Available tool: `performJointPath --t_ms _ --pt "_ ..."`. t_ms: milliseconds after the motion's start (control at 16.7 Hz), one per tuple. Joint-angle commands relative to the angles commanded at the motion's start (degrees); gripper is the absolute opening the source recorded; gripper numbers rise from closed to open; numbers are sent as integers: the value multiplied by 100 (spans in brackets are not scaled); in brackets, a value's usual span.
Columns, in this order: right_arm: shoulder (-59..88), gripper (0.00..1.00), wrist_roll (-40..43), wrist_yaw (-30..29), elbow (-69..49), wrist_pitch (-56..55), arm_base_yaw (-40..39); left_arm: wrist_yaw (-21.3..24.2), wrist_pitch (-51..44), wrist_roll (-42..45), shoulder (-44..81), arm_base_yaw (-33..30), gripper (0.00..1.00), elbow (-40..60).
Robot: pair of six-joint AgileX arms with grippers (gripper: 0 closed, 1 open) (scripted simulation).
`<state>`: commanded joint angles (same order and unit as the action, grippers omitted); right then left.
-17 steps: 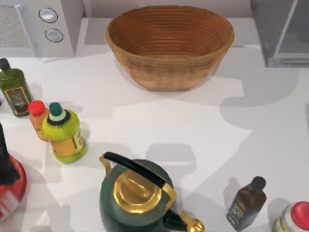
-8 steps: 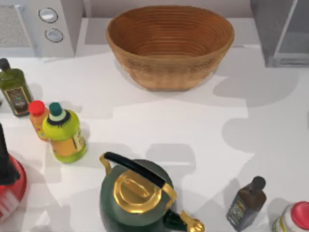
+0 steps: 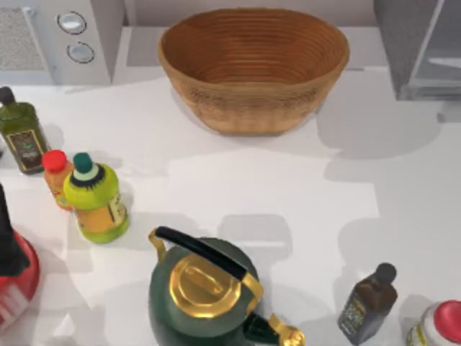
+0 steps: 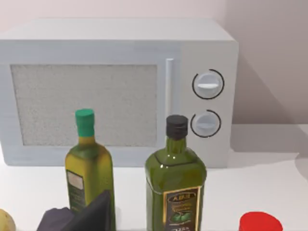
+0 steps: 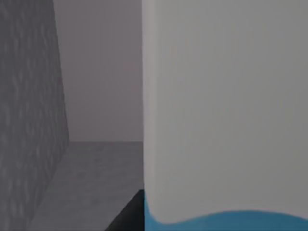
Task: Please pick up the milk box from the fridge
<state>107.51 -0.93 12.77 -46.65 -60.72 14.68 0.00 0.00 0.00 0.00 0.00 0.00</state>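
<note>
— What changed over that last second?

— Only the shadows. The broad grey patch on the right half of the table [image 3: 288, 194] had pulled back toward the fridge [image 3: 418, 43], leaving the middle bare and bright. A pale streak had also appeared on the fridge's inner panel. Nothing on the table had moved.

— Run me across it.

— At the left, the microwave [image 3: 61, 36] at the back. In front of it stood the olive-oil bottle [image 3: 21, 130], the small orange bottle [image 3: 56, 176] and the yellow-green bottle [image 3: 95, 202] touching it. A red object [image 3: 14, 281] sat at the near left edge. The green kettle [image 3: 205, 292] stood front and centre, the basket [image 3: 253, 68] behind it. On the right were the dark bottle [image 3: 367, 303] and a red-capped jar [image 3: 439, 324], with the fridge in the far right corner.

— And your arms?

— My left arm sat parked low, its camera level with the microwave door and two green bottles. A dark piece of the left gripper [image 4: 79, 216] showed in front of them; I could not tell its state. My right arm was reaching into the fridge, camera hard up against the milk box [image 5: 226, 110].

— Where was the box?

— Inside the fridge, upright, with the speckled wall on one side and the back wall behind. Its white face and a blue edge loomed close. I could not tell whether the right gripper was spread or closed.
</note>
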Motion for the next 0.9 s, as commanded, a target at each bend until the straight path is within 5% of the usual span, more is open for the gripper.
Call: performJointPath --t_ms 480,900 --pt "-301 0 1 -30 160 215 -86 0 0 0 0 0 100 0" --pt "-2693 0 53 -280 1196 1557 -432 0 0 0 0 0 100 0"
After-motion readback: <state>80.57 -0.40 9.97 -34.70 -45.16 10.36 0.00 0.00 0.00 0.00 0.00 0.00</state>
